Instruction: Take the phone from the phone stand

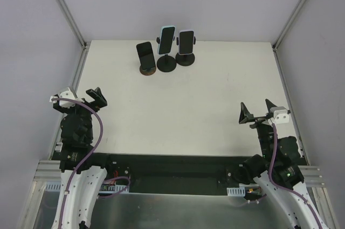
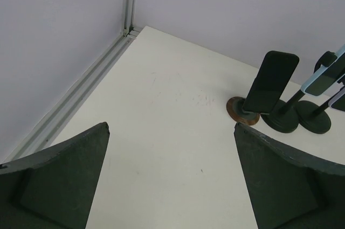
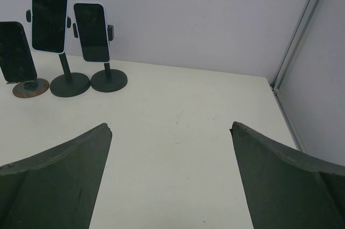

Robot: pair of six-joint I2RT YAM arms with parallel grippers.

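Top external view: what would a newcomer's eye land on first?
The tight row of stands at the far edge of the table: a dark phone leaning on a brown base, a taller blue-cased phone in the middle, a third phone on the right. Both the left gripper and right gripper stand open near the front corners, far from them, holding nothing.

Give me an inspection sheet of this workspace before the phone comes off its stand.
Surface: white table, faint scuffs.
Job's things: left phone on brown-based stand; middle phone and right phone on black stands, all at the far edge.
Clutter: nothing seen.
Pincers: left pincer and right pincer open, empty.
Cables: purple cables along both arms.
Surroundings: pale walls, metal frame posts.
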